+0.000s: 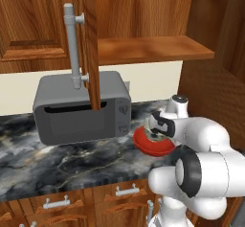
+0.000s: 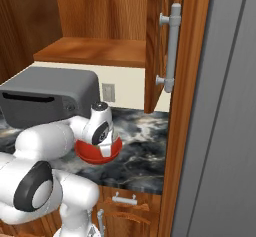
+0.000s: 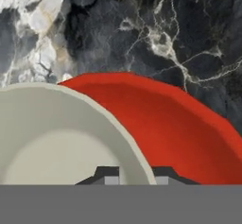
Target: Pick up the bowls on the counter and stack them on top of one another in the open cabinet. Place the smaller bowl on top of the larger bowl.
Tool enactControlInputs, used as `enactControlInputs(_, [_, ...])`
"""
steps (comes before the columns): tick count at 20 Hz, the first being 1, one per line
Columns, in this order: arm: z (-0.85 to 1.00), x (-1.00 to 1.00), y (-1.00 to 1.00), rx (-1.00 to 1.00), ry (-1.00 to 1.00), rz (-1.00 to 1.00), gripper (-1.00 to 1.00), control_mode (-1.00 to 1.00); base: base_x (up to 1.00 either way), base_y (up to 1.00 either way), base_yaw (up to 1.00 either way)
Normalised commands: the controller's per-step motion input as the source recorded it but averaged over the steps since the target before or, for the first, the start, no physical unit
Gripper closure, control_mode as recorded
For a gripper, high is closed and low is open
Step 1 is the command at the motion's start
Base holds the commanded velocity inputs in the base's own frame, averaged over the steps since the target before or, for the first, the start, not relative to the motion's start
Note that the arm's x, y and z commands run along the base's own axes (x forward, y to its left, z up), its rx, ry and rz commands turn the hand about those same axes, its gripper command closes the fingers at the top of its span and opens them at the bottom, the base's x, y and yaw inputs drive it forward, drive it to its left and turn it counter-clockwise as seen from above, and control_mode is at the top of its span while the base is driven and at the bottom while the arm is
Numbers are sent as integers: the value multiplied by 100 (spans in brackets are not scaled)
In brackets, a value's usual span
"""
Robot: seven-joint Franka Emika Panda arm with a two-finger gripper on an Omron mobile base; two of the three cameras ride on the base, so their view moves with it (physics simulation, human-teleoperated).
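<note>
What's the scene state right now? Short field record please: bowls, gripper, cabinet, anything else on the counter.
larger bowl: red, on the counter
smaller bowl: pale cream, sitting inside the red one
gripper: fingertips straddle the pale bowl's rim; grip not confirmable
open cabinet: shelf bare, door open
microwave: grey, left of the bowls

Glossy red bowl, veined marble counter

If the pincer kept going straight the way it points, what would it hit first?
Most likely the rim of the small pale cream-grey bowl, which sits between the pincer fingertips; the wide glossy red bowl lies alongside.
</note>
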Motion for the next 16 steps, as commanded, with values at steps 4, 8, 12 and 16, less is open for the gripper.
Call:
enactControlInputs(4, [0, -61, 54, -1, 0, 6, 100, -100, 0, 0, 0])
enactControlInputs(8, [-3, -56, 31, 0, 0, 4, 100, -100, 0, 0, 0])
enactControlInputs(12, [-13, -5, 1, 0, 1, 1, 100, -100, 0, 0, 0])
enactControlInputs(16, [0, 13, -26, 0, 0, 0, 100, -100, 0, 0, 0])
